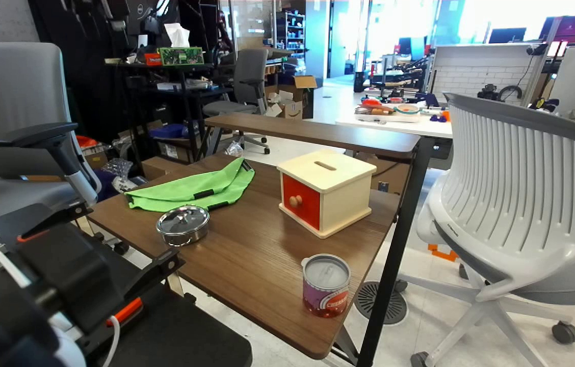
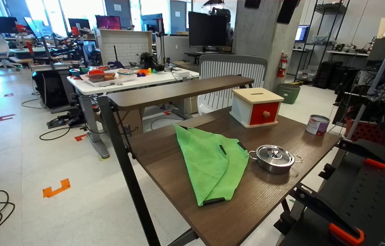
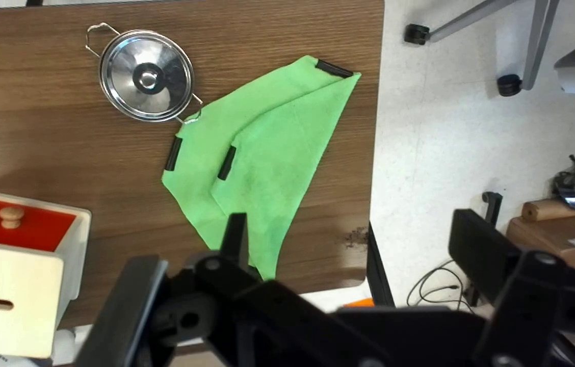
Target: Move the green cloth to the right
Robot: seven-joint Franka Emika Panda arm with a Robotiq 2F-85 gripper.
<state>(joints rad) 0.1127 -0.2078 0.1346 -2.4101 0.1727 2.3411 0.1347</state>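
The green cloth (image 3: 277, 163) lies rumpled and partly folded over itself on the brown table, with black strips along its edges. It shows in both exterior views (image 1: 190, 189) (image 2: 209, 164). My gripper (image 3: 351, 224) is open and empty in the wrist view, with its fingers wide apart. One finger overlaps the narrow lower end of the cloth in that view, and the other stands over the floor past the table's edge. The gripper appears to be above the table, apart from the cloth. The exterior views show the gripper's fingers at the top.
A lidded steel pot (image 3: 147, 76) stands beside the cloth; one handle overlaps the cloth's edge in the wrist view. A wooden box with a red drawer (image 2: 257, 106) and a can (image 1: 325, 285) stand on the table (image 1: 246, 255). A raised shelf (image 2: 179, 90) runs along one side.
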